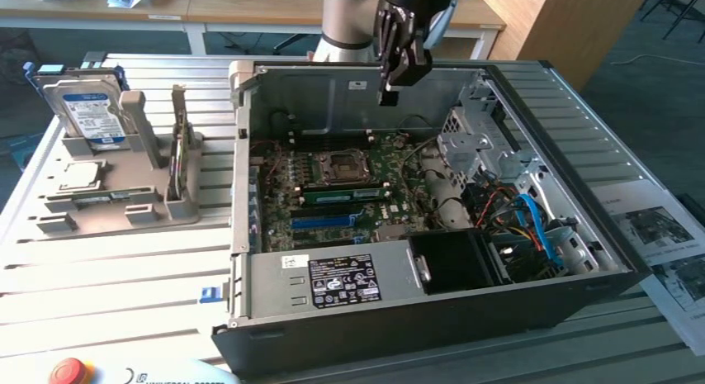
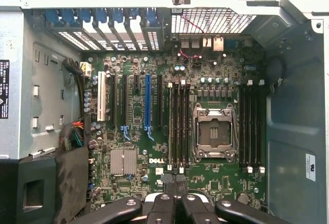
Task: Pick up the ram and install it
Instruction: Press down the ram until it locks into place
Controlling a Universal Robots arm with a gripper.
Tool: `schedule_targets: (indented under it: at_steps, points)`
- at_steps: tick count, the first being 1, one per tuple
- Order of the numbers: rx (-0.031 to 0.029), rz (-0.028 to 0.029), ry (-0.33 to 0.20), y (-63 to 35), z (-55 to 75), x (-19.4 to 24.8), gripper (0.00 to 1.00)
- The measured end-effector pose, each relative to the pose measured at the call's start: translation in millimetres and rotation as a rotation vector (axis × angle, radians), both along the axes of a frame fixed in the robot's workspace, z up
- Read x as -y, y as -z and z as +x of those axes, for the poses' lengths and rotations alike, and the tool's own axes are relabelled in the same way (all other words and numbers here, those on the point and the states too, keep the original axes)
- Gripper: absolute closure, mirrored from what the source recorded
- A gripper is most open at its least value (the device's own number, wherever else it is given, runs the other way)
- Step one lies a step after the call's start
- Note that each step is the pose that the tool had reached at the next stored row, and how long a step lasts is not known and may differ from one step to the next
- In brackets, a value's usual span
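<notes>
The ram (image 1: pixel 347 194), a long green stick, stands on edge in a slot of the motherboard (image 1: pixel 364 165) just in front of the processor socket (image 1: pixel 336 163), inside the open computer case (image 1: pixel 441 310). My gripper (image 1: pixel 389 93) hangs above the back of the case, well clear of the board, shut with nothing between its fingers. In the wrist view the gripper (image 2: pixel 175 193) looks straight down on the motherboard (image 2: pixel 133 131), its closed fingertips over the end of the black memory slots (image 2: pixel 180 126) beside the socket (image 2: pixel 214 134).
A grey holder (image 1: pixel 111 210) on the exterior view's left carries a hard drive (image 1: pixel 88 111) and a square silver processor chip (image 1: pixel 78 176). Cables and a drive cage (image 1: pixel 474 144) crowd the case's right side. Papers (image 1: pixel 661 235) lie on the table; a red button (image 1: pixel 68 372) sits at the front.
</notes>
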State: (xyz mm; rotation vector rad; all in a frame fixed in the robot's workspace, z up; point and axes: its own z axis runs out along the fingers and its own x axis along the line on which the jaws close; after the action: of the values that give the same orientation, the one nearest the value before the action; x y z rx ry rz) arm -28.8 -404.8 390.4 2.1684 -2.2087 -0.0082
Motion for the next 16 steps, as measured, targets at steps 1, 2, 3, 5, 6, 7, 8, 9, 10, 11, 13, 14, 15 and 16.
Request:
schedule_targets:
  at_steps: [1, 2, 3, 5, 6, 7, 8, 9, 10, 11, 13, 14, 15, 16]
  points:
    - [0.0, 0.0, 0.0, 0.0, 0.0, 0.0, 0.9]
    - [0.0, 0.0, 0.0, 0.0, 0.0, 0.0, 0.9]
    - [0.0, 0.0, 0.0, 0.0, 0.0, 0.0, 0.9]
    - [0.0, 0.0, 0.0, 0.0, 0.0, 0.0, 0.9]
    - [0.0, 0.0, 0.0, 0.0, 0.0, 0.0, 0.9]
    - [0.0, 0.0, 0.0, 0.0, 0.0, 0.0, 0.9]
    - [0.0, 0.0, 0.0, 0.0, 0.0, 0.0, 0.9]
    - [0.0, 0.0, 0.0, 0.0, 0.0, 0.0, 0.9]
    - [0.0, 0.0, 0.0, 0.0, 0.0, 0.0, 0.9]
    - [0.0, 0.0, 0.001, 0.0, 0.0, 0.0, 0.9]
    - [0.0, 0.0001, 0.017, 0.1, 0.0, 0.0, 0.9]
    - [0.0, 0.0001, 0.035, 0.1, 0.0, 0.0, 0.9]
    - [0.0001, 0.0001, 0.053, 0.1, 0.0, 0.0, 0.9]
    - [0.0, -0.0001, 0.071, 0.1, 0.0, 0.0, 0.9]
